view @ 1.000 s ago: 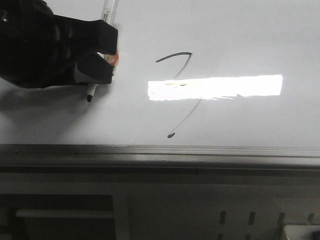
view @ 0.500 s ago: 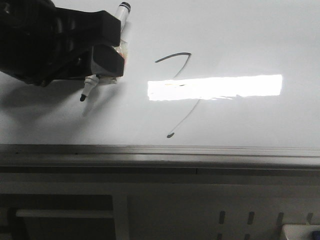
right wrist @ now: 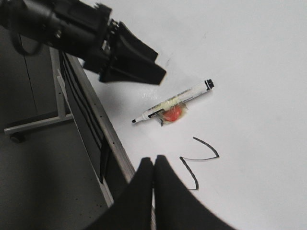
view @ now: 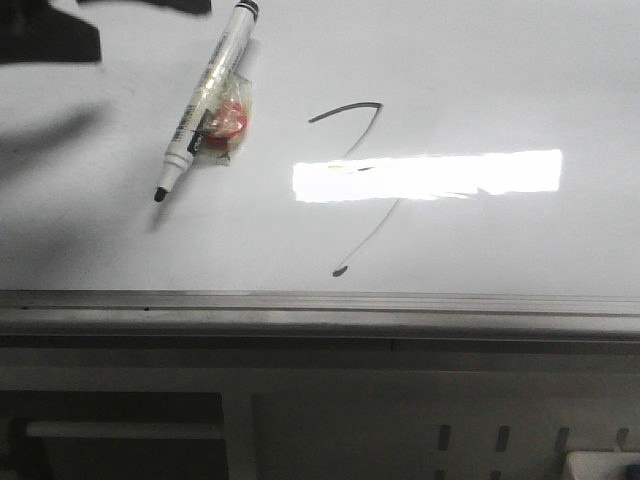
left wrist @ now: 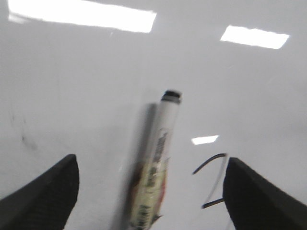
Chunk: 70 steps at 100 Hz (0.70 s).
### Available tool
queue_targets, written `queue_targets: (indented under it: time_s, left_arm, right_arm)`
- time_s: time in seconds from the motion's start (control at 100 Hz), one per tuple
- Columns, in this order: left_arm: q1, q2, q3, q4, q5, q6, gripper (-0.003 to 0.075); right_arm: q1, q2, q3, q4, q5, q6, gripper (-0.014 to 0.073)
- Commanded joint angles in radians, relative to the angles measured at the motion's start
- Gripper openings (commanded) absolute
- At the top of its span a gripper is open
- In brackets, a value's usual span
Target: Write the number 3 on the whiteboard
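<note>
The number 3 (view: pixel 345 110) is a thin black line on the whiteboard (view: pixel 500 80), with a curved top and a long diagonal that ends in a blob. It also shows in the right wrist view (right wrist: pixel 206 148). A white marker (view: pixel 205 95) with a red lump taped to it lies flat on the board, left of the number, uncapped tip toward the rail. My left gripper (left wrist: pixel 151 160) is open above the marker (left wrist: pixel 160 158), not touching it. In the front view only its blurred dark edge (view: pixel 50 45) shows at the top left. My right gripper (right wrist: pixel 153 160) is shut and empty over the board's near edge.
A grey metal rail (view: pixel 320 300) runs along the board's near edge, with the table frame below it. A bright glare strip (view: pixel 430 175) crosses the number. A stand leg with a caster (right wrist: pixel 14 136) is on the floor beside the board.
My left gripper let go of the marker and pulled back up and to the left, almost out of the front view. The marker now lies flat on the board.
</note>
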Motion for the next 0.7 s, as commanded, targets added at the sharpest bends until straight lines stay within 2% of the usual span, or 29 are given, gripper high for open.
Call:
queue_targets:
  time_s: [0.0, 0.11, 0.21, 0.3, 0.41, 0.69]
  left_arm:
    - [0.002, -0.137, -0.011, 0.005, 0.0, 0.037, 0.051]
    - [0.002, -0.304, 0.042, 0.005, 0.025, 0.128, 0.0403]
    - [0.002, -0.477, 0.113, 0.005, 0.035, 0.195, 0.0265]
    - [0.002, -0.615, 0.189, 0.005, 0.05, 0.202, 0.0127]
    - [0.002, -0.745, 0.281, 0.005, 0.06, 0.202, -0.002]
    - [0.002, -0.913, 0.406, 0.005, 0.06, 0.203, -0.002]
  right_arm:
    - [-0.005, -0.06, 0.029, 0.009, -0.121, 0.002, -0.0053]
    - [-0.018, -0.17, 0.156, -0.004, -0.208, 0.002, -0.0053]
    - [-0.045, -0.288, 0.296, -0.004, -0.312, 0.002, -0.0053]
    - [-0.069, -0.397, 0.426, -0.011, -0.381, 0.002, -0.0053]
    - [-0.073, -0.502, 0.548, -0.011, -0.396, 0.002, -0.0053]
    - [-0.073, -0.595, 0.649, -0.007, -0.41, 0.002, -0.0053]
